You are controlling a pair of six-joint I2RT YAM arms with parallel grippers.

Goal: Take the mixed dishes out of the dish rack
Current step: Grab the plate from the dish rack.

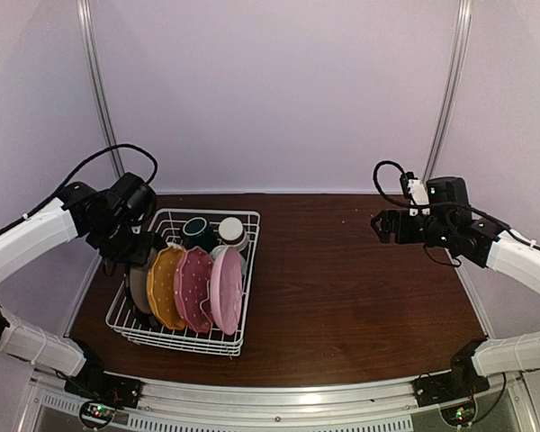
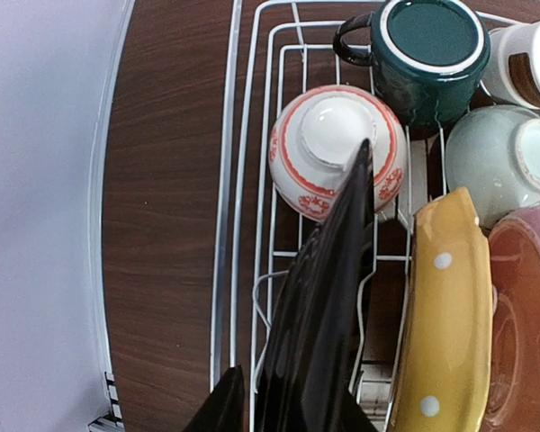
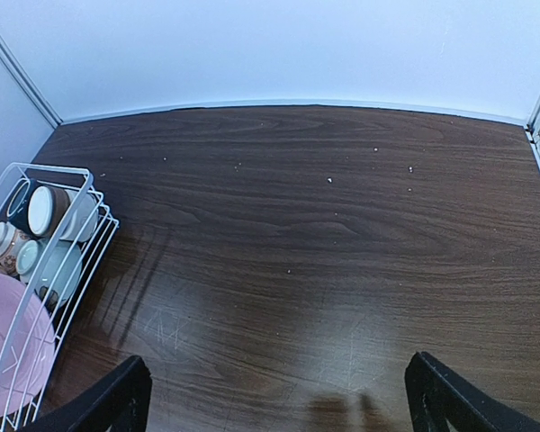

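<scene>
Dish rack (image 1: pixel 180 342) on the left part of the dark wood table (image 1: pixel 360 297), fully loaded, every dish in view inside it. Four plates on edge in the near portion, in a row from left to right: dark brown plate (image 2: pixel 324 297), yellow dotted plate (image 2: pixel 441 324), red-pink dotted plate (image 2: pixel 522 315), light pink plate (image 1: pixel 227 290). Small vessels in the far portion: white-and-red patterned bowl (image 2: pixel 337 148) base up at the left, just beyond the far edge of the dark brown plate; dark green mug (image 2: pixel 432 54) farther back, handle to the left; beige-brown cup (image 2: pixel 526 72) just right of the mug; pale green bowl (image 2: pixel 504 162) nearer than those two, just beyond the yellow dotted plate. Left gripper (image 2: pixel 295 400) low over the left side of the rack, fingers (image 2: pixel 223 405) astride the upper rim of the dark brown plate, one on each face. Jaws set narrow about that rim; cannot tell whether the pads press on it or stand just clear. Plate upright in its wire slot. Right gripper (image 3: pixel 283 396) well apart from the rack, raised over bare tabletop toward the far right, jaws spread wide, holding nothing. Faces left, with the right wall of the rack at the left edge of the right wrist view.
</scene>
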